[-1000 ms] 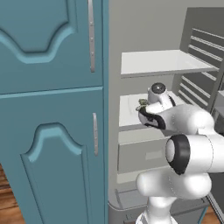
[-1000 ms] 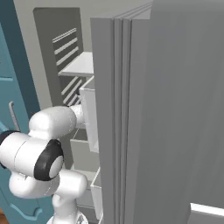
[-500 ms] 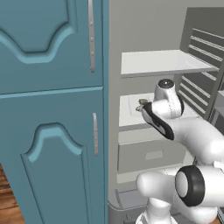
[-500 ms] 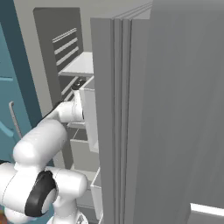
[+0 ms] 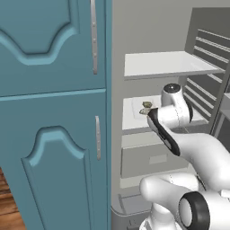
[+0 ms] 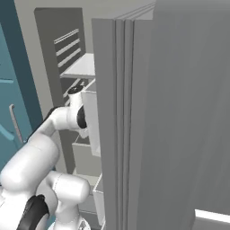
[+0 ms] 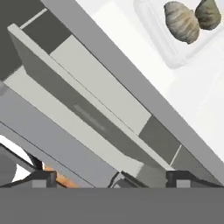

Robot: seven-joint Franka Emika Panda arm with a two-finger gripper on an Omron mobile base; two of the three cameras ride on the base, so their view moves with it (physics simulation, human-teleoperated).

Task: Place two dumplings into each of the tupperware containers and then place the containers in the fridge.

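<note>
The fridge (image 5: 148,31) stands open. On its middle shelf (image 5: 130,121) lies a whitish tupperware container (image 5: 137,108) holding two dumplings (image 5: 146,108). In the hand view the same container (image 7: 162,37) sits at the top right with the two beige crimped dumplings (image 7: 180,20) side by side in it. My gripper (image 7: 111,179) is open and holds nothing. It hangs in front of the shelf edge and over the drawer below, a short way from the container. My white wrist (image 5: 173,101) is just to the right of the container.
Teal panelled cabinets (image 5: 49,112) stand left of the fridge. The open fridge door (image 6: 170,112) stands close on my right. An upper shelf (image 5: 166,63) lies above the hand, and a grey drawer (image 7: 100,118) sits under the middle shelf.
My wrist has shifted slightly right, away from the container, while the elbow has swung down to the lower right. The gripper stayed open; the container and dumplings have not moved.
</note>
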